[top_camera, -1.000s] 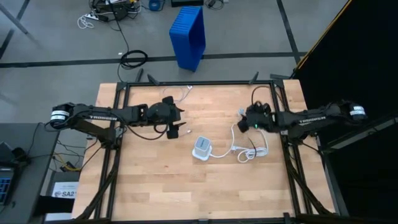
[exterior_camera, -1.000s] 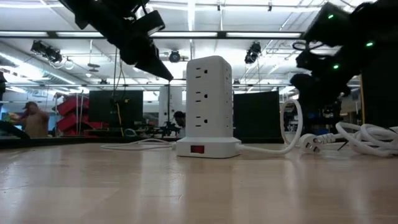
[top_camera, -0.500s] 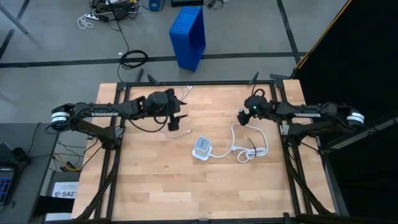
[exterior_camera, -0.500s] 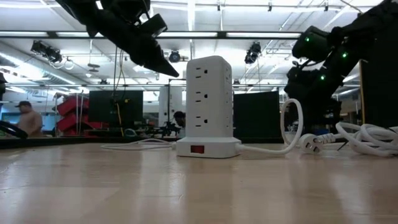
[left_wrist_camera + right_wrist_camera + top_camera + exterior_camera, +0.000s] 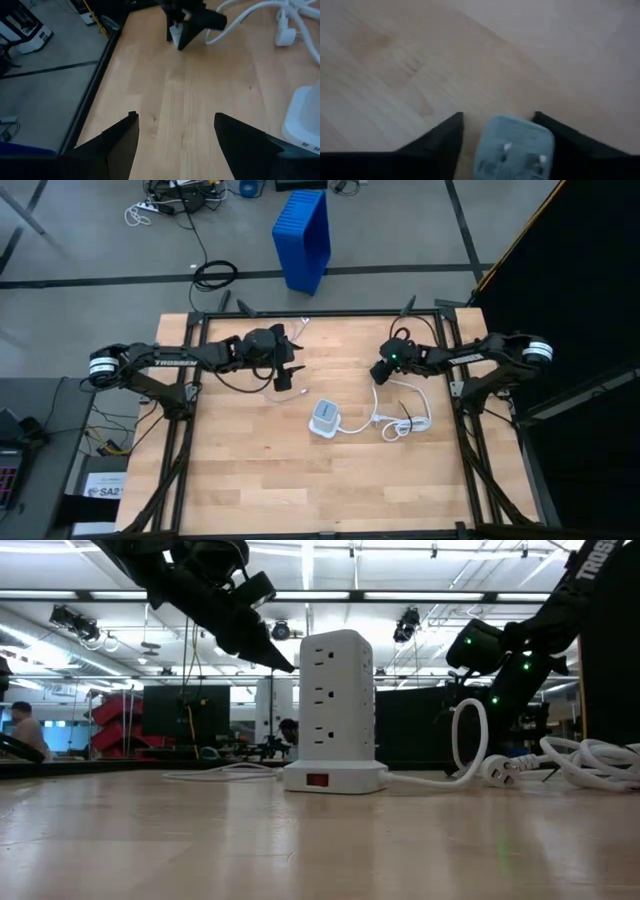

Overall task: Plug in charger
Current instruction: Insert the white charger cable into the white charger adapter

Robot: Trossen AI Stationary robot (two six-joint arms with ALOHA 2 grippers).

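Holding the charger (image 5: 512,150) between its fingers (image 5: 440,142), the right gripper (image 5: 381,370) hangs above the table (image 5: 250,470) right of the white power tower (image 5: 325,418); the small pale block shows two metal prongs, and writing on its face is too blurred to read. White "TROSSEN" lettering runs along both dark arms. The left gripper (image 5: 175,132) hovers left of the tower with its jaws spread wide and nothing between them. A white cord (image 5: 405,420) lies coiled beside the tower.
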